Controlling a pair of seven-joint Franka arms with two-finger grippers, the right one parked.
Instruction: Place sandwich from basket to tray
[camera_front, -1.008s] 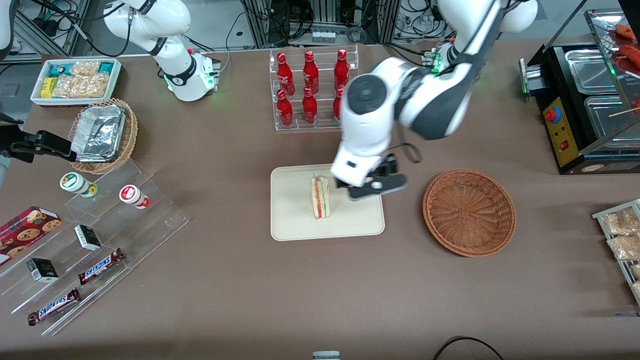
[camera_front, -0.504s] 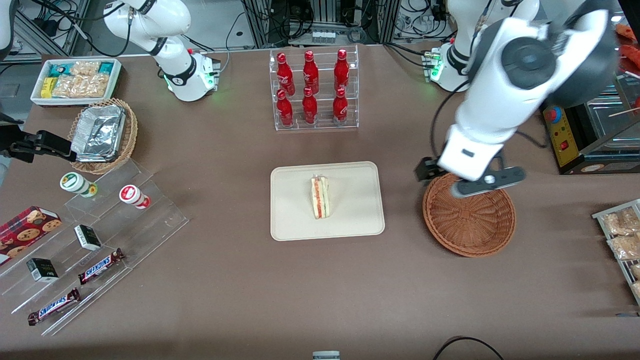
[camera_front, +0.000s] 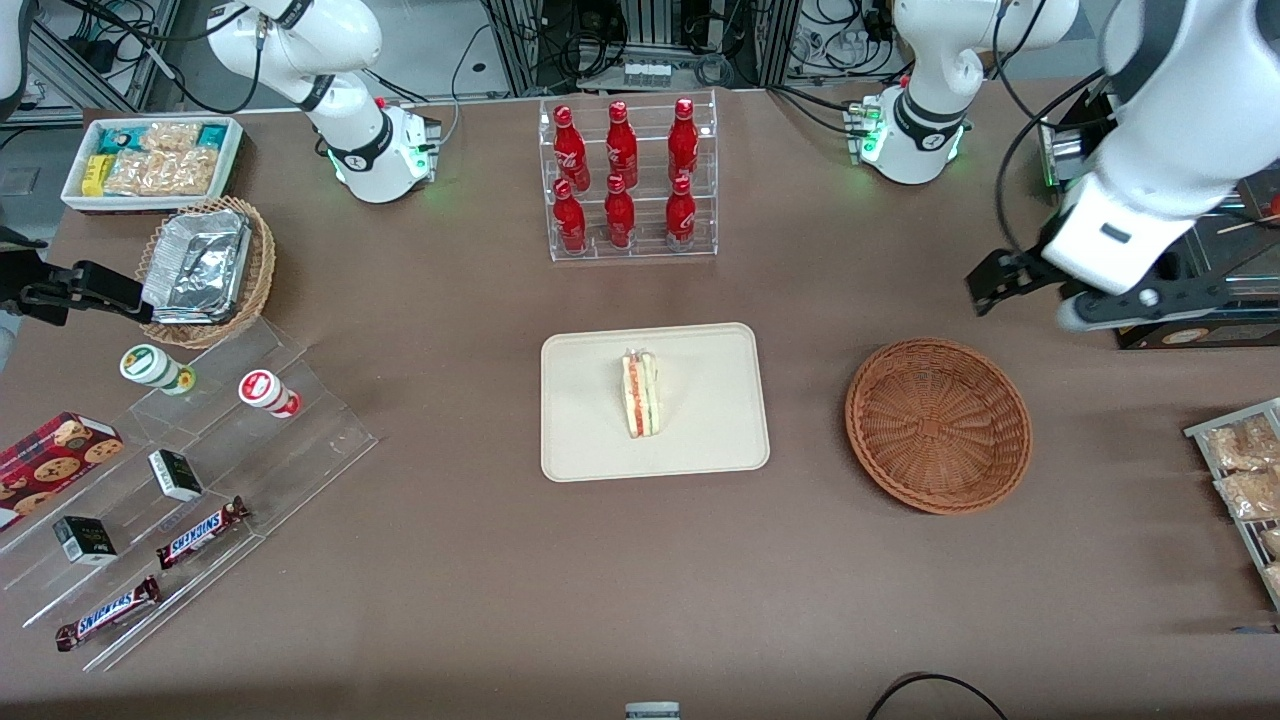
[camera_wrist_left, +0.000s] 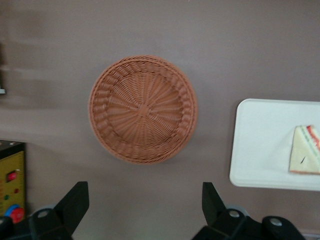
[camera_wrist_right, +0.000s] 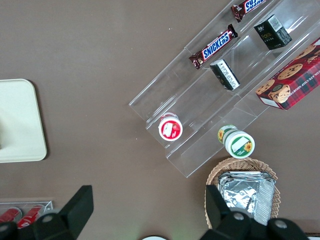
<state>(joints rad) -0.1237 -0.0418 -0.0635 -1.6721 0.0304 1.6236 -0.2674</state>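
Brown table (camera_front: 480, 560): sandwich (camera_front: 640, 393) on tray (camera_front: 720, 440); pincer (camera_wrist_left: 145, 210) spread above basket (camera_front: 938, 425).

Sandwich (camera_front: 641, 394): triangular wedge of pale bread standing on the tray (camera_front: 600, 440), near its centre, cut edge upward (orange-red and green filling layers visible). Tray: cream-beige rectangle with rounded corners and low rim, lying flat mid-table. Basket (camera_front: 938, 425): round, shallow, reddish-brown wicker, holding nothing, beside the tray toward the working arm's end of the table.

Gripper (camera_front: 1030, 290): raised above the table, farther from the front camera than the basket, fingers spread with nothing between them.
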